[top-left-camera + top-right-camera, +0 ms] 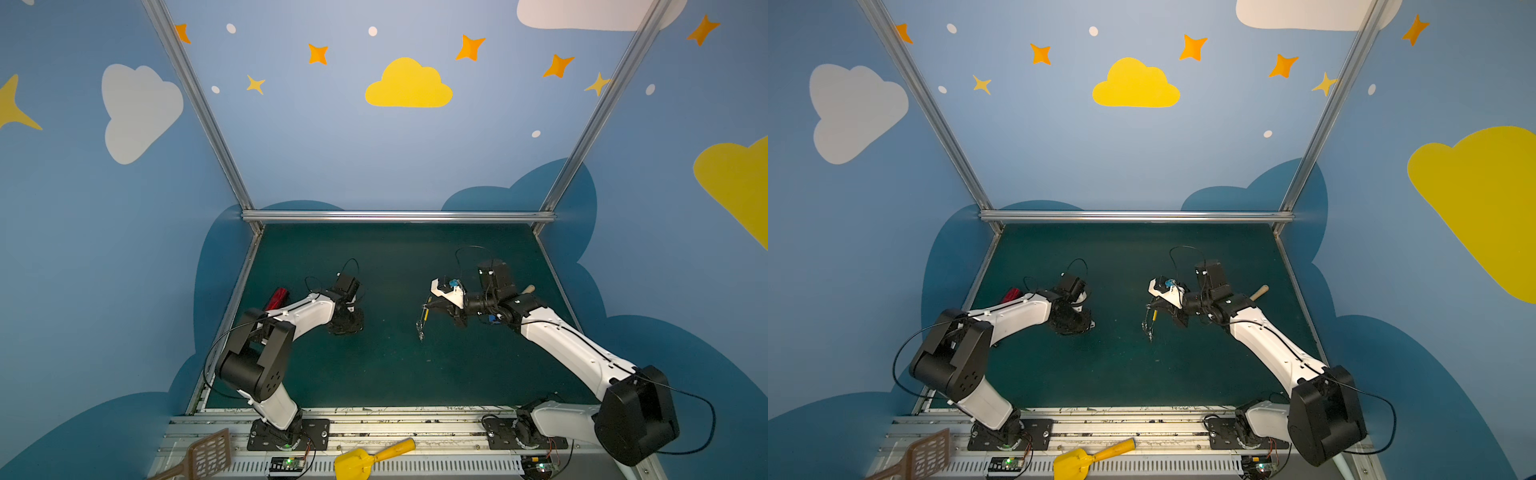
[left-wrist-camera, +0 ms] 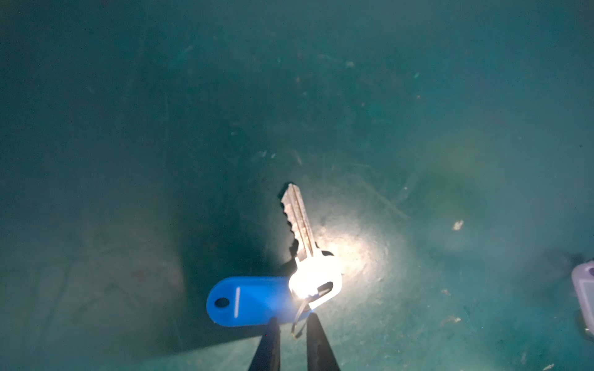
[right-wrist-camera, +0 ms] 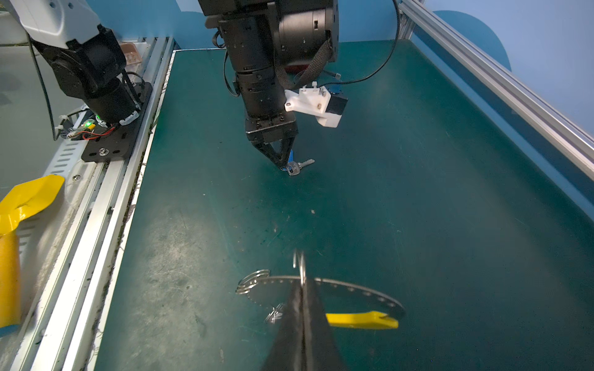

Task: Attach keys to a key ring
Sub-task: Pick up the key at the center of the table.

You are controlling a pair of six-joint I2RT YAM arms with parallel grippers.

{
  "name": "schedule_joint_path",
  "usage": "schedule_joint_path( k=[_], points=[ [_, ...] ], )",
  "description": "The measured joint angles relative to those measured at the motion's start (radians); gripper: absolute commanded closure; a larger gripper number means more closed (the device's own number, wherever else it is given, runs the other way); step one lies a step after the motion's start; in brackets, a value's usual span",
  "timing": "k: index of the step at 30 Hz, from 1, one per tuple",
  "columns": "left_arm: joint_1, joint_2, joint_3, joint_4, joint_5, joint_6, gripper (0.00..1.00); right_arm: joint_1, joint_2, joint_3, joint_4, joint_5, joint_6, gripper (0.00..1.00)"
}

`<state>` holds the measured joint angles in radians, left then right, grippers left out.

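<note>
Green desk [image 1: 374,374], blue cloud walls. We see right tool [image 3: 301,284] clamped on key ring [image 3: 363,294], held above desk middle; a yellow tag on it already. Left tool [image 2: 292,318], jaws narrow, straddles small split ring [image 2: 299,321] of key [image 2: 299,218] with blue tag [image 2: 254,302], low over desk's left half; whether it grips, we cannot tell. Threading of this key all left.

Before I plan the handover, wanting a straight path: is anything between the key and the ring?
Nothing visible: only bare mat between the key at the left gripper and the ring in the right gripper.
</note>
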<state>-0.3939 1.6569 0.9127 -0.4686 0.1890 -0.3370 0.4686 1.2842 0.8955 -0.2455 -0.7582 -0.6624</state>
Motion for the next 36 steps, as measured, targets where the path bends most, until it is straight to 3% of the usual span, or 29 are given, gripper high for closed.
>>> schedule_joint_path(
  k=[7, 16, 24, 36],
  points=[
    [-0.002, 0.0, -0.003, 0.005, 0.0, 0.002, 0.95, 0.001, 0.0, 0.0, 0.0, 0.0, 0.0, 1.0],
    [-0.02, -0.093, -0.017, 0.0, -0.008, 0.061, 0.96, 0.001, 0.0, 0.0, -0.008, 0.0, 0.003, 1.0],
    [-0.039, -0.285, -0.021, 0.007, 0.032, 0.229, 0.97, 0.001, 0.0, 0.018, -0.026, -0.012, 0.014, 1.0],
    [-0.06, -0.534, -0.103, 0.167, 0.282, 0.548, 0.97, 0.032, 0.029, 0.074, -0.073, -0.135, 0.064, 1.0]
  ],
)
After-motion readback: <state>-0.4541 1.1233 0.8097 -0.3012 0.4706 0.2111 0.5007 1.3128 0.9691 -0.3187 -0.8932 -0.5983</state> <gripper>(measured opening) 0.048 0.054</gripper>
